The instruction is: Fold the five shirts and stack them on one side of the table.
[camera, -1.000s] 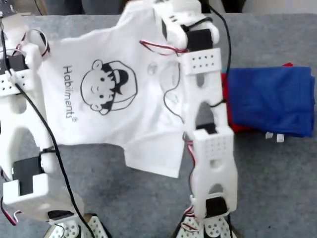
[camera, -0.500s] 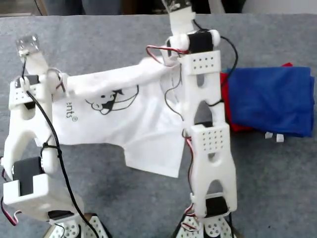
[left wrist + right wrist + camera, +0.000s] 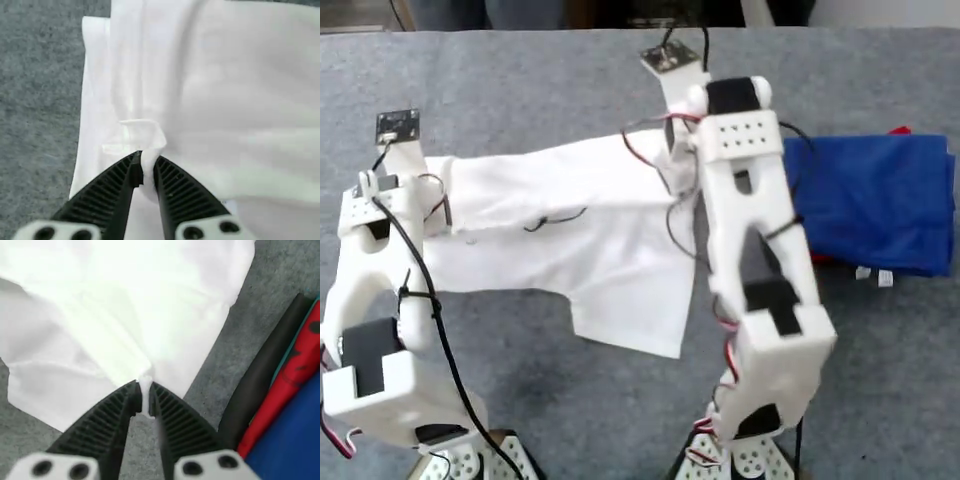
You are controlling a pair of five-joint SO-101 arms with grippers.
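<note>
A white shirt (image 3: 590, 240) lies on the grey table, its far half folded over toward the near side so that its plain back faces up. My left gripper (image 3: 146, 172) is shut on a pinch of the white shirt (image 3: 225, 100) at its left end. At the fold's right end, my right gripper (image 3: 145, 395) is shut on the edge of the white shirt (image 3: 125, 300). In the high view the left arm (image 3: 380, 230) stands at the shirt's left side and the right arm (image 3: 745, 190) at its right side.
A folded blue shirt (image 3: 870, 200) lies on a red shirt (image 3: 820, 258) at the table's right side, close beside the right arm. The red shirt (image 3: 287, 375) and a dark edge (image 3: 260, 385) show near my right gripper. Bare grey table (image 3: 550, 80) lies beyond the white shirt.
Both grippers have drawn the white shirt's far edge toward the near side. The fold now covers the printed figure, which was fully visible a second ago.
</note>
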